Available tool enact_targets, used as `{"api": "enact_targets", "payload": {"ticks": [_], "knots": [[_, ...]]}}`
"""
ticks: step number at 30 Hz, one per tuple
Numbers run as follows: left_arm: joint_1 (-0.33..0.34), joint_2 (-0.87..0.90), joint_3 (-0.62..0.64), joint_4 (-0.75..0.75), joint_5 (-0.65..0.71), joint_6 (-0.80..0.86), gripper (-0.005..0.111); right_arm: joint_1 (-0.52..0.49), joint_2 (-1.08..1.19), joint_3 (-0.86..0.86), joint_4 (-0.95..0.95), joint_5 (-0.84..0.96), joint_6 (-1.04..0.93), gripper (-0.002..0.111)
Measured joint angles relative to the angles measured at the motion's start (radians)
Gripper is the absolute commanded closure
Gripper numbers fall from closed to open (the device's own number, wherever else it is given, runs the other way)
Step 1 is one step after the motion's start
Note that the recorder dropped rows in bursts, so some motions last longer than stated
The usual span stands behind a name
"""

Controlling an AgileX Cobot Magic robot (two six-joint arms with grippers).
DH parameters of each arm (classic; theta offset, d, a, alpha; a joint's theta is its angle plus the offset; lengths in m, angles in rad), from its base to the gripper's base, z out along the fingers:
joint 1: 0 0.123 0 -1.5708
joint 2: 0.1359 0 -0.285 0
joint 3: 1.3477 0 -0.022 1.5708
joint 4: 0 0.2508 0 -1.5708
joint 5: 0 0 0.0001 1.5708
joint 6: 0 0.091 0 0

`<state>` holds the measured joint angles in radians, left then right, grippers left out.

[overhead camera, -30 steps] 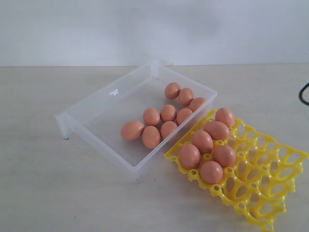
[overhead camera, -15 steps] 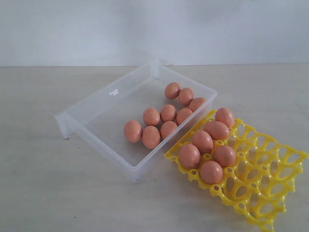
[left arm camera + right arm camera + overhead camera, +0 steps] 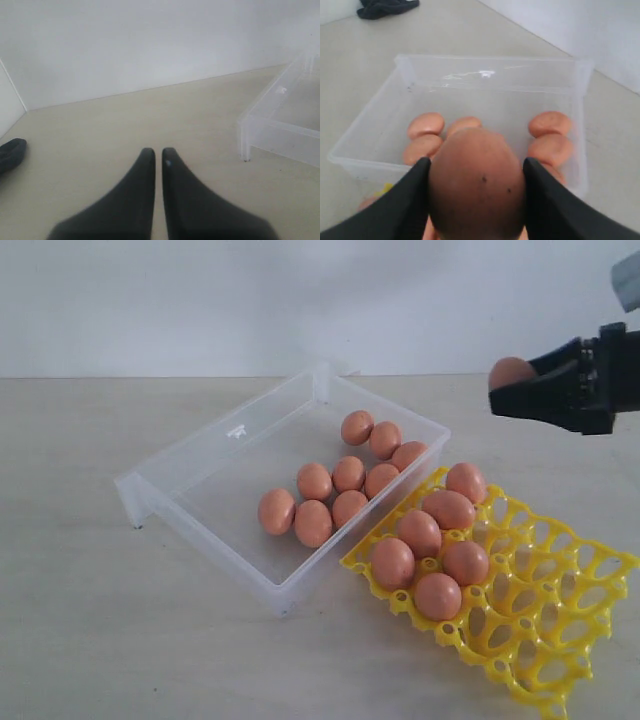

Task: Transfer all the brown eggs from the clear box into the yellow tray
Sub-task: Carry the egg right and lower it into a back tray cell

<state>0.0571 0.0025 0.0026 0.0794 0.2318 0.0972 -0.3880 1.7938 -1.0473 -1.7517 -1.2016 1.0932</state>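
The right gripper (image 3: 515, 390) is clamped on one brown egg (image 3: 510, 370), which sits between its two black fingers (image 3: 405, 205) and is held in the air. In the right wrist view the egg fills the gap between the fingers. Its long axis appears to run along them rather than across.

In the exterior view the yellow tray (image 3: 520, 625) lies below the held egg and nearer the viewer. The coming move therefore looks like a descent toward the tray. Six brown eggs occupy the cups at the tray's end beside the clear box (image 3: 200, 455). The open cups lie on the side away from the box, which is also the right arm's side.

Nine brown eggs lie loose in the box, bunched toward the wall that touches the tray. They will obstruct nothing if the egg is carried over the open cups. The seated eggs and the raised pegs between cups are the likely contact hazards on the way down.

The left gripper (image 3: 157, 152) has its fingers together and holds nothing. It sits well above the table (image 3: 100, 620), apart from the box's outer corner, and is the farther of the two from the tray.
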Motion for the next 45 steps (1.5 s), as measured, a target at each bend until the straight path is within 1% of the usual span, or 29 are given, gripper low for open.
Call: {"api": "enact_targets", "payload": {"ticks": [2, 5, 10, 14, 19, 24, 29, 40, 45], "knots": [[0.000, 0.000, 0.000, 0.000, 0.000, 0.000, 0.103, -0.059, 0.000, 0.036, 0.002, 0.002, -0.024, 0.109], [0.000, 0.000, 0.000, 0.000, 0.000, 0.000, 0.103, -0.096, 0.000, 0.110, 0.002, 0.021, -0.083, 0.109], [0.000, 0.000, 0.000, 0.000, 0.000, 0.000, 0.103, -0.071, 0.000, 0.238, 0.001, 0.077, -0.238, 0.109], [0.000, 0.000, 0.000, 0.000, 0.000, 0.000, 0.103, -0.050, 0.000, 0.267, 0.005, 0.097, -0.300, 0.109], [0.000, 0.000, 0.000, 0.000, 0.000, 0.000, 0.103, 0.006, 0.000, 0.267, 0.051, 0.121, -0.311, 0.109], [0.000, 0.000, 0.000, 0.000, 0.000, 0.000, 0.103, 0.071, 0.023, 0.267, 0.059, 0.216, -0.311, 0.109], [0.000, 0.000, 0.000, 0.000, 0.000, 0.000, 0.103, 0.072, 0.050, 0.267, 0.079, 0.269, -0.311, 0.109], [0.000, 0.000, 0.000, 0.000, 0.000, 0.000, 0.103, 0.072, 0.104, 0.267, 0.085, 0.270, -0.259, 0.109], [0.000, 0.000, 0.000, 0.000, 0.000, 0.000, 0.103, 0.072, 0.105, 0.267, 0.133, 0.270, -0.257, 0.109]]}}
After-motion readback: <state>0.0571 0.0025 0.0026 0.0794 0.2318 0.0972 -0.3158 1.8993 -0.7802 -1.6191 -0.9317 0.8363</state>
